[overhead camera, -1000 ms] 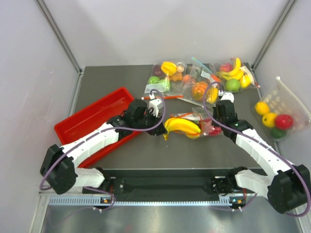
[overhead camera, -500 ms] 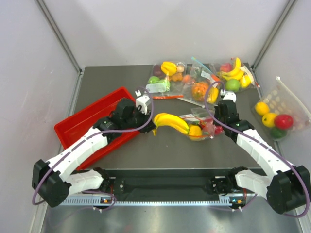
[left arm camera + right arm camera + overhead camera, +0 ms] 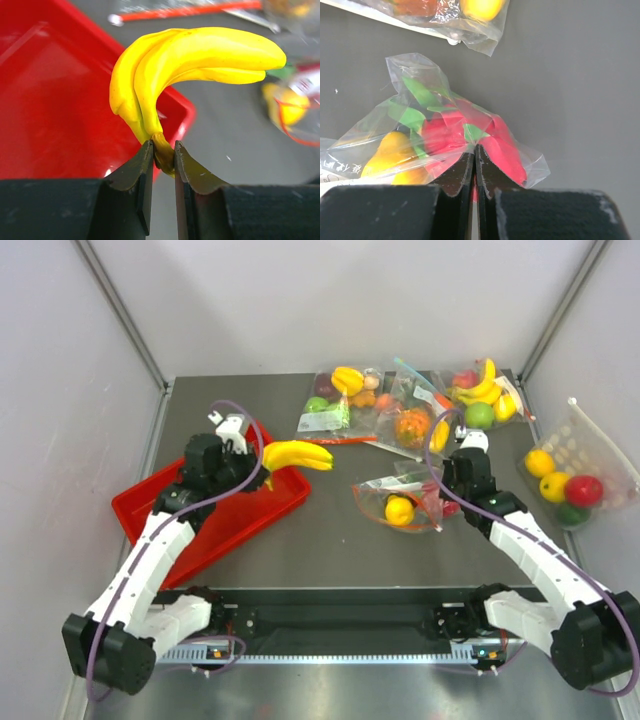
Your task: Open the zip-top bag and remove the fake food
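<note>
Red tray point(image 3: 265, 502) now lies under your left gripper point(image 3: 163, 149), which has carried the banana point(image 3: 190, 55), clamped by its stem, clear of the zip-top bag point(image 3: 400, 502). Your right gripper point(image 3: 474, 152) pinches the bag's plastic. The dragon fruit point(image 3: 455, 132) and yellow-orange fruit point(image 3: 390, 155) remain inside, just ahead.

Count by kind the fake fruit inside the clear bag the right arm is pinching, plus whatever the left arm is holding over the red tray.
banana bunch: 1
yellow-orange fruit: 1
dragon fruit: 1
Total: 3
</note>
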Motion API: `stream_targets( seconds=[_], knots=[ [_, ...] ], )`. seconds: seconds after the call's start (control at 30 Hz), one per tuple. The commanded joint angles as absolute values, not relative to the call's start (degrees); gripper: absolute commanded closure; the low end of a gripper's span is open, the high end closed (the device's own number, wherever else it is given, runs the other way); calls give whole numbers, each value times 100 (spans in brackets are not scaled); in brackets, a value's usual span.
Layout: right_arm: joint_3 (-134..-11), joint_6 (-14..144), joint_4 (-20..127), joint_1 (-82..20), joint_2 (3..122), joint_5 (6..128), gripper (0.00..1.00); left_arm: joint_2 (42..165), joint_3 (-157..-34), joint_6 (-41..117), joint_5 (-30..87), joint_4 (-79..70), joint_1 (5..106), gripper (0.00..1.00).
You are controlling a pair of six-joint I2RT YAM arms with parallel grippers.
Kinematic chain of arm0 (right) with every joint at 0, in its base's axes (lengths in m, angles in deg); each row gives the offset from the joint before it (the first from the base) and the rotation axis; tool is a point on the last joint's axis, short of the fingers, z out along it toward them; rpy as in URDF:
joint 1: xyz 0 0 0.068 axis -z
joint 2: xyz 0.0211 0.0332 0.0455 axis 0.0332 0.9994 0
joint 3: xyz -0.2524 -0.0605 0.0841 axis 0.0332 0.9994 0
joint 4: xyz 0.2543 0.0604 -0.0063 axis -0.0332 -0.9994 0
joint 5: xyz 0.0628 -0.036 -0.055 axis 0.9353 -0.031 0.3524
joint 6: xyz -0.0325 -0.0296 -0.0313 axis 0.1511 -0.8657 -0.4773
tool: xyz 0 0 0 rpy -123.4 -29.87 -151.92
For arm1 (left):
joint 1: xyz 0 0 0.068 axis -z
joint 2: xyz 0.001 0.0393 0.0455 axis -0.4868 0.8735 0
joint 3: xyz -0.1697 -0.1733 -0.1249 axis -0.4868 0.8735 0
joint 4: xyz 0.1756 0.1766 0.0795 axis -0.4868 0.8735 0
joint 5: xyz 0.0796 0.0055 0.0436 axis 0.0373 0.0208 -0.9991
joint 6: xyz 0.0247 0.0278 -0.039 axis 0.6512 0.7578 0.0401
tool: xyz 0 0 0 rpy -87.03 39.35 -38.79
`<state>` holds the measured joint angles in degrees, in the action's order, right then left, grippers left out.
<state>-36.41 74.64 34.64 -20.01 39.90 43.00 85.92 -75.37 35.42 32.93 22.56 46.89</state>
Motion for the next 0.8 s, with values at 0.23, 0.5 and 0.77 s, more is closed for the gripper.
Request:
stream_targets(
  seconds=[0.23, 0.5, 0.77],
  knots=[
    [-3687, 7355, 3721, -1904, 3829, 4492, 100, 8220, -7397, 3931, 1193, 2639, 3810, 97],
    [-3731, 7364, 3862, -1895, 3961, 4774, 100, 8351, -7397, 3870, 585, 2815, 3809, 72],
    [-3591, 7390, 3932, -1904, 3917, 4992, 100, 8245, -7388, 3992, 576, 2753, 3809, 1]
  ],
)
